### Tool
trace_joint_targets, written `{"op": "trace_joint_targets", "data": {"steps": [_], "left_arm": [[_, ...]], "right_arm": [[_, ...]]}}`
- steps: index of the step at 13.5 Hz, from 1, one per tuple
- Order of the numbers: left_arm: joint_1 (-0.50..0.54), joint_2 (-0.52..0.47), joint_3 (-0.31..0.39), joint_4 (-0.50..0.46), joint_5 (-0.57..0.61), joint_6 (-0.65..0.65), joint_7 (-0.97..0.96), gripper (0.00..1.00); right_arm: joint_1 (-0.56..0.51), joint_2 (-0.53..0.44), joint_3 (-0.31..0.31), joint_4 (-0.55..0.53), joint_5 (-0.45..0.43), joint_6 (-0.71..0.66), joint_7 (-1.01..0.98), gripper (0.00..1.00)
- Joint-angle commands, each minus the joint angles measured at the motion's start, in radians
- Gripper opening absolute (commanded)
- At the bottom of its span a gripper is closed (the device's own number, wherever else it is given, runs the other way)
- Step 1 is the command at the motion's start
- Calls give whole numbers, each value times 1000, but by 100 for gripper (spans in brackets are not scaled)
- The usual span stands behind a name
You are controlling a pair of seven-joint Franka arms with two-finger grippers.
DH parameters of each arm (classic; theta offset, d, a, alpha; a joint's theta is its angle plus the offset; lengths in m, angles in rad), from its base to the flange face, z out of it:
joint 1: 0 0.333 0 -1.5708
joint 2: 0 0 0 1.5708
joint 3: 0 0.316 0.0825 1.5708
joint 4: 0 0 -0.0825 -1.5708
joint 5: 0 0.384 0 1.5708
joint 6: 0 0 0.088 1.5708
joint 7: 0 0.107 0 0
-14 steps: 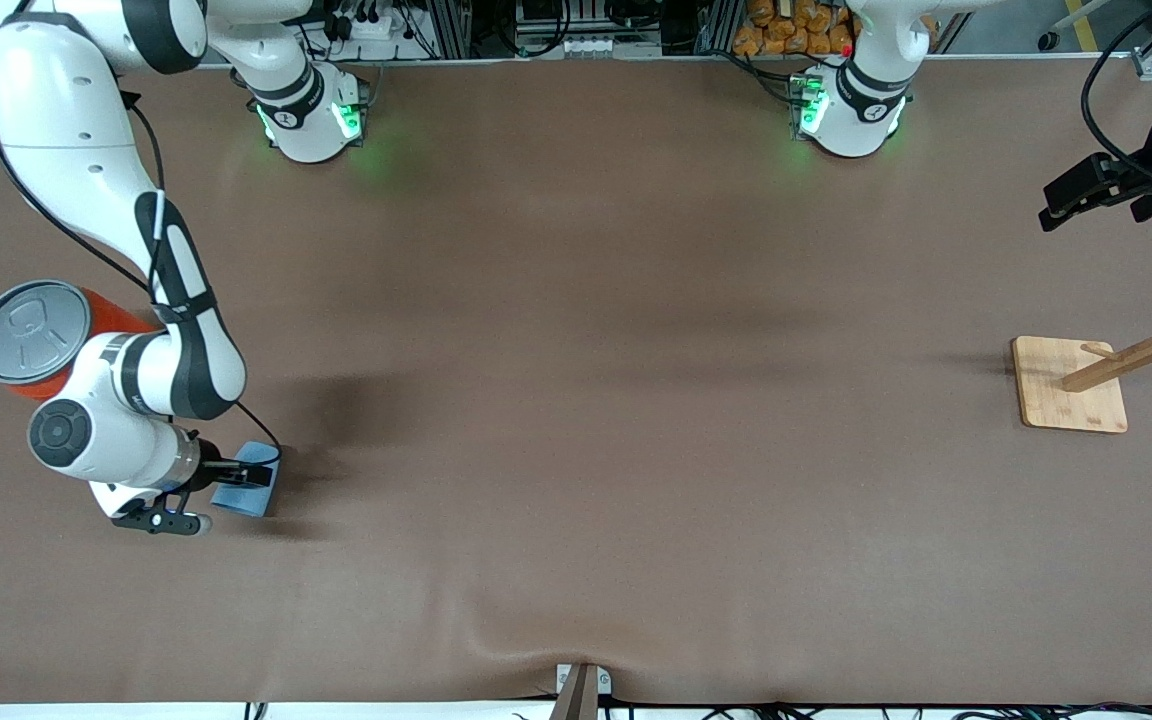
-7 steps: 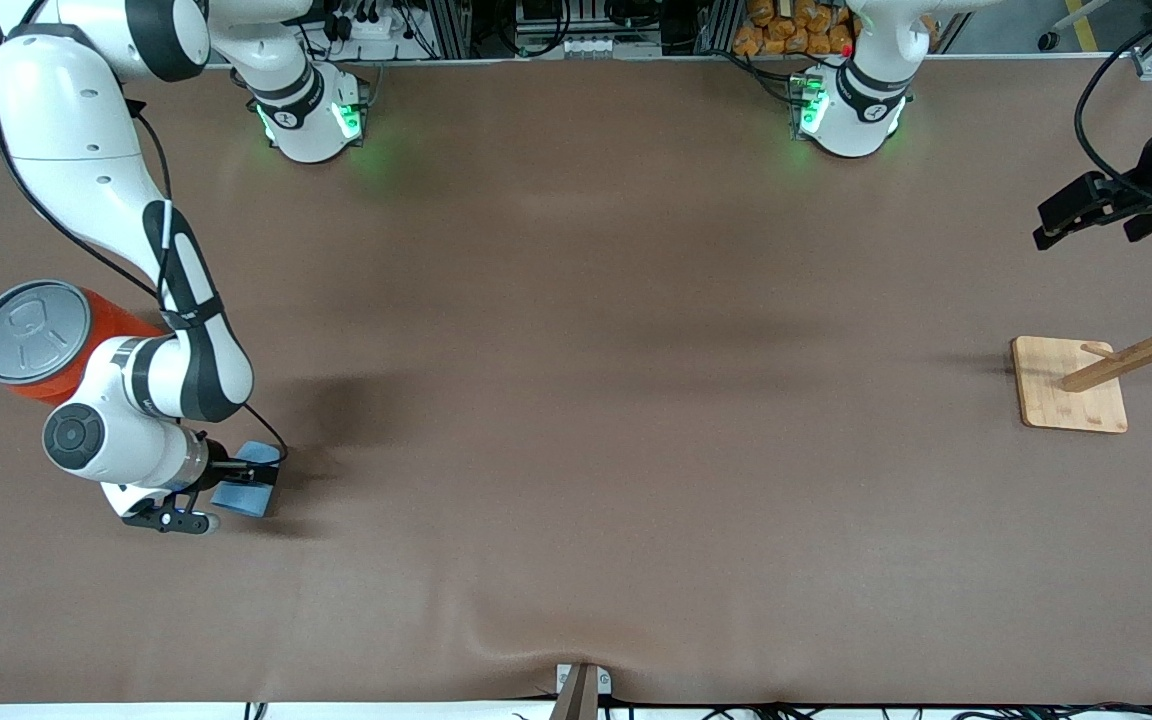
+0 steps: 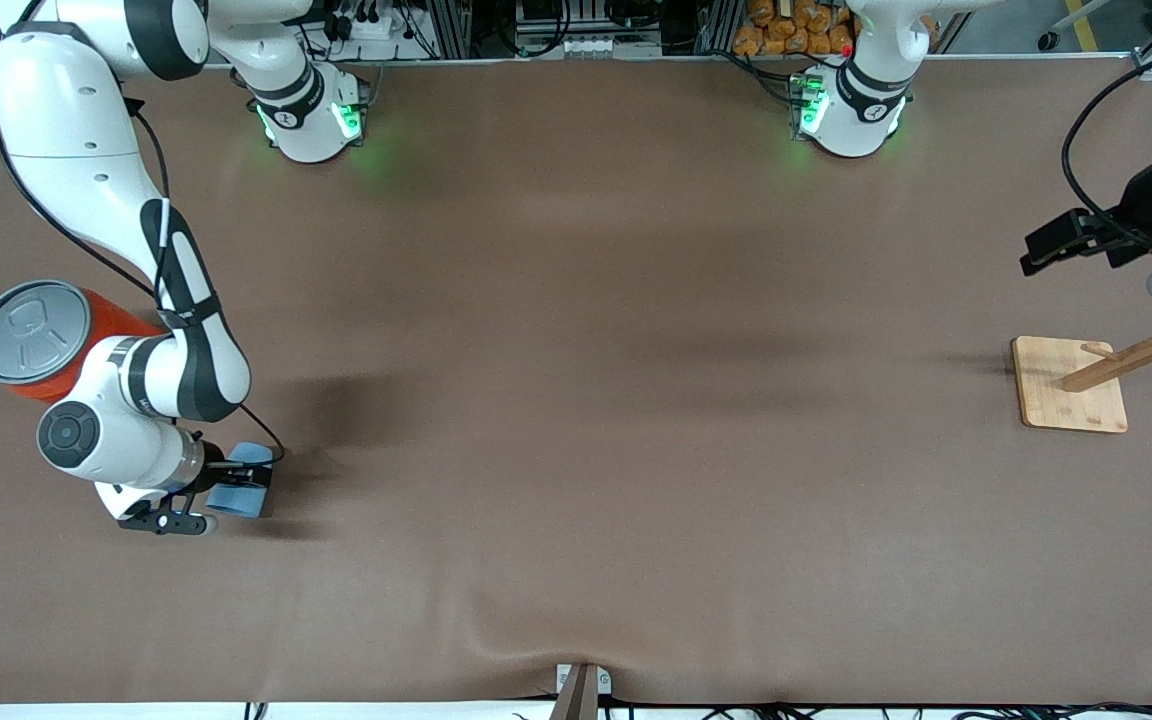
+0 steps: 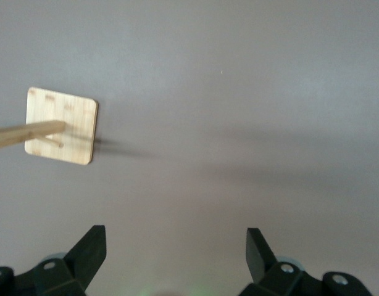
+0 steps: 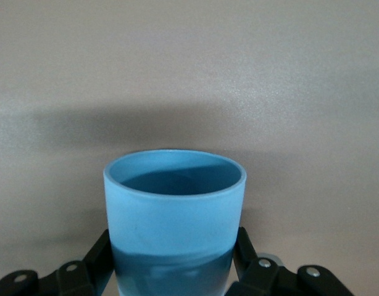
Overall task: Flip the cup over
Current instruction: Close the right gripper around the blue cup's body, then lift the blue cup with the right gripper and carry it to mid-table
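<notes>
The light-blue cup (image 3: pixel 239 492) is held between the fingers of my right gripper (image 3: pixel 242 484), low over the table beside the orange can (image 3: pixel 101 318). In the right wrist view the cup (image 5: pixel 174 197) fills the gap between the two black fingers (image 5: pixel 102 254) of the right gripper (image 5: pixel 174 262), with its darker blue mouth pointing up toward the wrist. I cannot tell whether the cup touches the table. My left gripper (image 3: pixel 1041 250) hangs open and empty in the air at the left arm's end of the table; it also shows in the left wrist view (image 4: pixel 174 239).
The orange can with its grey lid (image 3: pixel 31 330) stands right beside the right arm's wrist. A wooden rack on a square base (image 3: pixel 1071 390) stands under the left gripper's side; its base also shows in the left wrist view (image 4: pixel 61 126).
The right gripper has just closed on the cup, and the cup looks much the same from the front. The left gripper has moved toward the front camera, closer to the wooden rack.
</notes>
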Motion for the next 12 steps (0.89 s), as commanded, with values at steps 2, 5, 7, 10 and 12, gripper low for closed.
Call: {"op": "trace_joint_targets", "data": {"steps": [2, 5, 7, 10, 12], "left_arm": [[6, -3, -11, 14, -24, 42, -16, 100], [11, -40, -7, 15, -24, 22, -11, 100], [9, -31, -7, 15, -24, 22, -11, 100], [12, -2, -5, 40, -24, 30, -10, 100], [3, 6, -7, 61, -46, 30, -17, 100]], "right_arm": [[-8, -17, 2, 7, 1, -2, -129, 54], [-11, -43, 3, 33, 7, -25, -359, 46], [-5, -61, 6, 77, 15, -140, -476, 39], [-1, -122, 52, 99, 15, -267, -487, 39], [2, -173, 109, 99, 14, -355, -494, 39]]}}
